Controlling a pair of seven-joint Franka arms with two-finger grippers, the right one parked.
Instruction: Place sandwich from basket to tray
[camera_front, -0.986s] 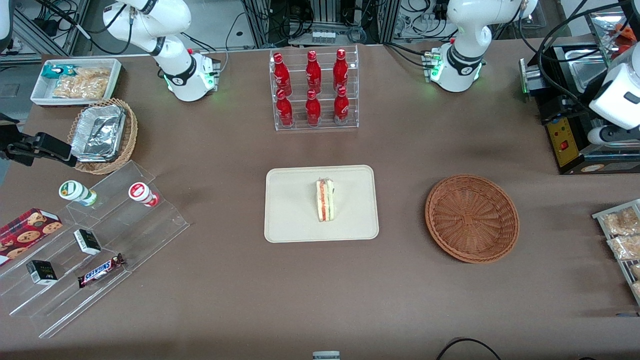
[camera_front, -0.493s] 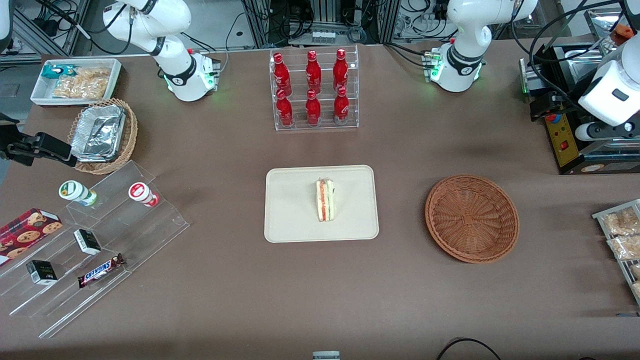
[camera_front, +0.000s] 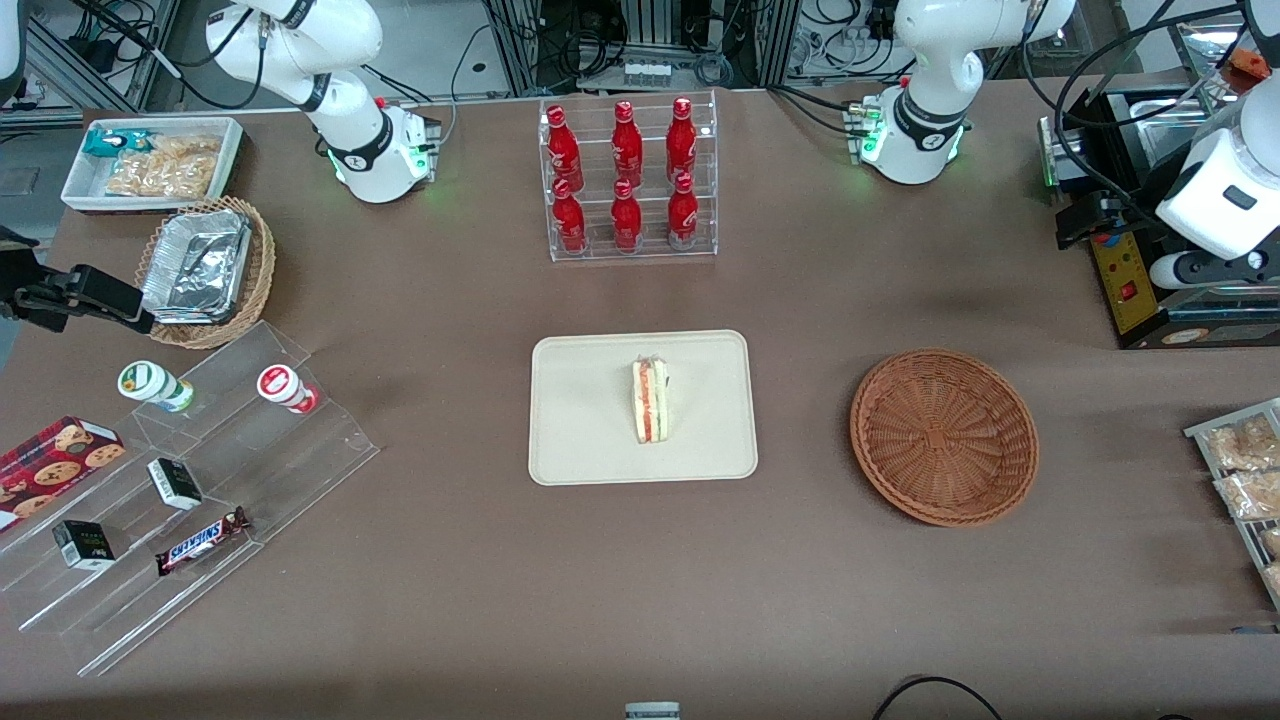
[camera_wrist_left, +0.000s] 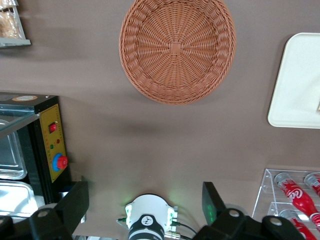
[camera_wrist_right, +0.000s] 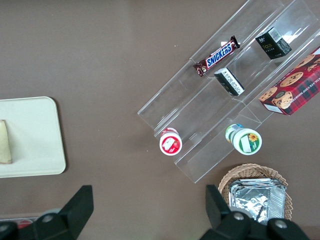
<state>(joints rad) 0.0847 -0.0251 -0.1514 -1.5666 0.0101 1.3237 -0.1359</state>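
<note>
The brown surface (camera_front: 800, 300) spreads below me, and I hang high over its working-arm end. The cream tray (camera_front: 642, 407) lies at its middle, with the round reddish basket (camera_front: 944, 436) at the tray's 3 o'clock in the front view, well apart from it. The basket holds nothing. The sandwich (camera_front: 650, 401) lies on the tray near its centre, its red filling stripe showing along one edge. My pincer (camera_wrist_left: 145, 210) is spread wide, its two dark fingers (camera_wrist_left: 75, 202) far apart, gripping nothing and touching nothing, up in the air farther from the front camera than the basket.
</note>
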